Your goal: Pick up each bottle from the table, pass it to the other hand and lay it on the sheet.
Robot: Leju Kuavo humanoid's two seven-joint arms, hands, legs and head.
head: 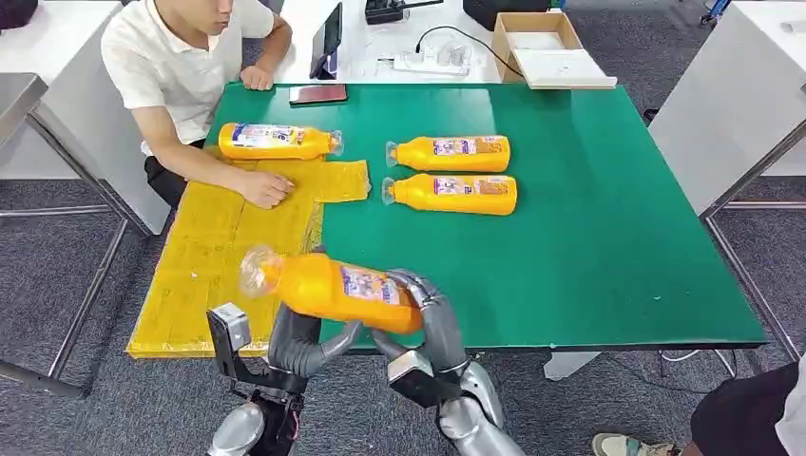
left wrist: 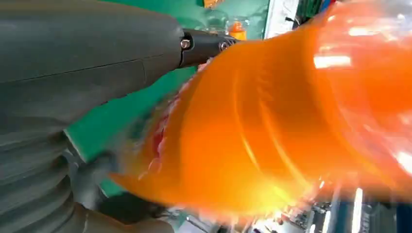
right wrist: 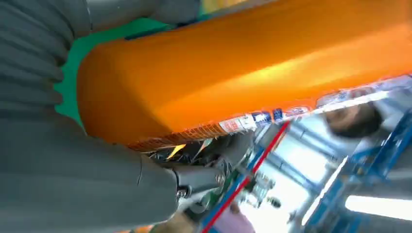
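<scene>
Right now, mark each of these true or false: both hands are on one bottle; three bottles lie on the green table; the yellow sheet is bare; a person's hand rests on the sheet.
1. Both hands are on one bottle: true. The left hand and right hand both touch the raised bottle.
2. Three bottles lie on the green table: true. Three bottles lie on the green table.
3. The yellow sheet is bare: false. One bottle lies at the far end of the yellow sheet.
4. A person's hand rests on the sheet: true. The person's hand rests on it.
</scene>
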